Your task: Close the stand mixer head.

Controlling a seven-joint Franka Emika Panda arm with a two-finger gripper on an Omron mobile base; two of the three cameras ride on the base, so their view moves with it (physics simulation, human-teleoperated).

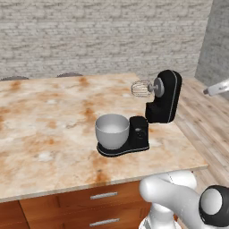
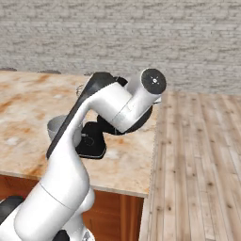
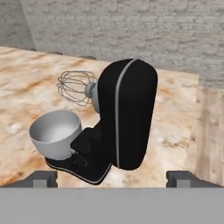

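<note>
Standing on the counter (image 1: 44, 134) were one stand mixer head (image 3: 127, 113), tilted up, one whisk (image 3: 74, 86) and one bowl (image 3: 54, 138), while the gripper (image 3: 111, 178), spread wide, held nothing.

Lighting was flat, even and moderately bright across all three views, with no visible source. Shadows were faint: a soft dark patch on the counter (image 1: 53, 134) under the mixer base (image 1: 134, 145), nothing cast elsewhere. Stand mixer head (image 3: 127, 113) showed only a dull sheen along its top curve, no hard glare. Grey bowl (image 3: 56, 133) had a smooth gradient inside, lighter toward the bottom. Rendering was low-res; the brick wall (image 2: 141, 37) and marble texture looked smeared, edges slightly jagged. No motion blur or lens distortion at the borders.
</note>
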